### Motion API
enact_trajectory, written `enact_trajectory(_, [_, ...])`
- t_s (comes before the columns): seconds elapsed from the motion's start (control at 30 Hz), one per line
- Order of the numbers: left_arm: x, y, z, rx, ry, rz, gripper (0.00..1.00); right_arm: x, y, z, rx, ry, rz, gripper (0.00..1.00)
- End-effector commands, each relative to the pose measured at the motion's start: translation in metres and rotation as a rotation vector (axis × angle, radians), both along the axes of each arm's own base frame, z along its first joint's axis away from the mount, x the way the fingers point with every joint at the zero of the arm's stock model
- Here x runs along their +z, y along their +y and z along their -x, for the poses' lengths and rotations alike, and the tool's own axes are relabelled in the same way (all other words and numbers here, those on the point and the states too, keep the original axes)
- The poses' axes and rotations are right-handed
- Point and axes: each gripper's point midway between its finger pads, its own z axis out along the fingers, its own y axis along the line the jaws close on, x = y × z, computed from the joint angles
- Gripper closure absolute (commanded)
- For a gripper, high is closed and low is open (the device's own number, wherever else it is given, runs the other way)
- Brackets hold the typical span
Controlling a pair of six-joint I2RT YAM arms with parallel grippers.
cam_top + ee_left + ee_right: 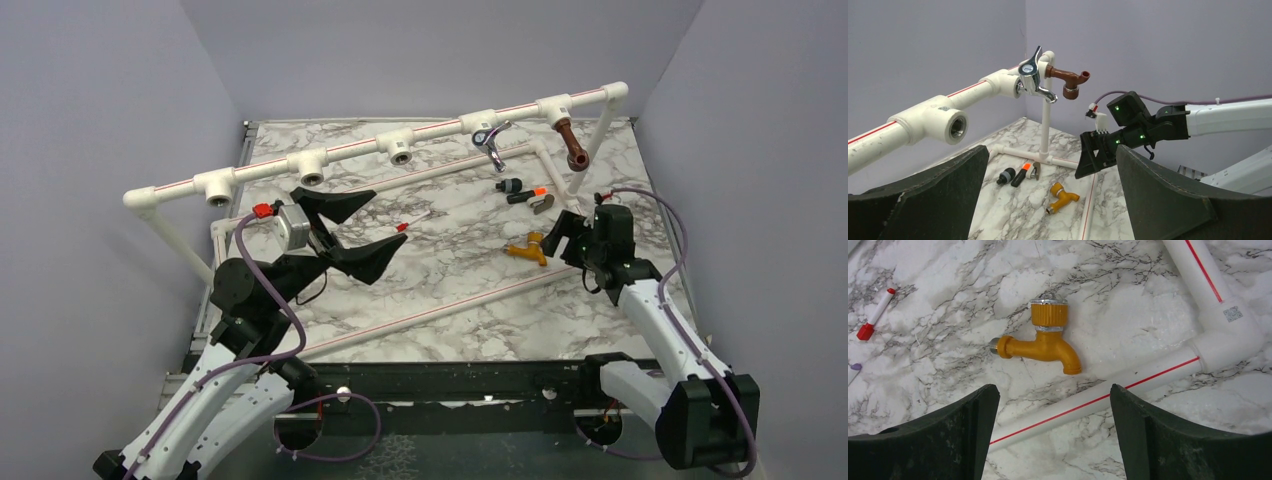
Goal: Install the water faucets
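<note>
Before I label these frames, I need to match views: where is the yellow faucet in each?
Top external: yellow faucet right of centre, beside the right gripper.
Left wrist: faucet lower centre.
Right wrist: faucet centre of frame.
Shared landmark: the red-striped pipe lying beside it.

Left hand [1050, 150]: fingers [923, 200] ran off the bottom edge of its wrist view.
Right hand [1054, 387]: fingers [1173, 440] were cropped the same way.
Elbow label [1232, 314]: too small to read.
Purple object [854, 368]: cut by the left edge, unidentifiable.
Black orange-tipped faucet [522, 196]: details too small from the top view.
</note>
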Motion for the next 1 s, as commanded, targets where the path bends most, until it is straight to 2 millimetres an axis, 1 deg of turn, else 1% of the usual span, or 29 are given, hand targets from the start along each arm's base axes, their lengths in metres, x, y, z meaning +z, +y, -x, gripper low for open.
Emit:
enact_trajectory(0.0, [-0.002,0.001,-0.003,0.017,0.009,0.01,0.01,-0.007,0.006,-0.016,0.007,-0.023,-0.04,0.16])
enact_trajectory(0.17, [-0.004,0.0,-0.004,0.014,0.016,0.008,0.01,-0.021,0.011,-0.027,-0.005,-0.009,-0.042,0.2])
enact_trajectory(0.33, [-0.004,-0.001,-0.004,0.015,0.018,0.009,0.01,-0.032,0.019,-0.041,-0.003,-0.006,-0.053,0.23])
enact_trajectory(0.4, [-0.004,-0.001,-0.004,0.016,0.019,0.009,0.01,-0.036,0.019,-0.046,-0.013,-0.009,-0.045,0.24])
enact_trajectory(0.5, [-0.004,0.0,-0.004,0.017,0.017,0.01,0.01,-0.048,0.023,-0.05,-0.01,0.023,-0.035,0.26])
enact_trajectory(0.53, [-0.004,0.0,-0.003,0.016,0.016,0.011,0.01,-0.048,0.026,-0.054,-0.007,0.013,-0.038,0.26])
enact_trajectory(0.67, [-0.004,0.0,-0.002,0.016,0.013,0.01,0.01,-0.054,0.024,-0.063,-0.041,0.005,0.007,0.27])
enact_trajectory(0.77, [-0.003,-0.001,-0.002,0.017,0.01,0.011,0.01,-0.063,0.022,-0.067,-0.063,0.019,0.03,0.29])
enact_trajectory(0.97, [-0.004,-0.002,-0.001,0.013,0.011,0.01,0.01,-0.069,0.019,-0.076,-0.103,0.008,0.052,0.35])
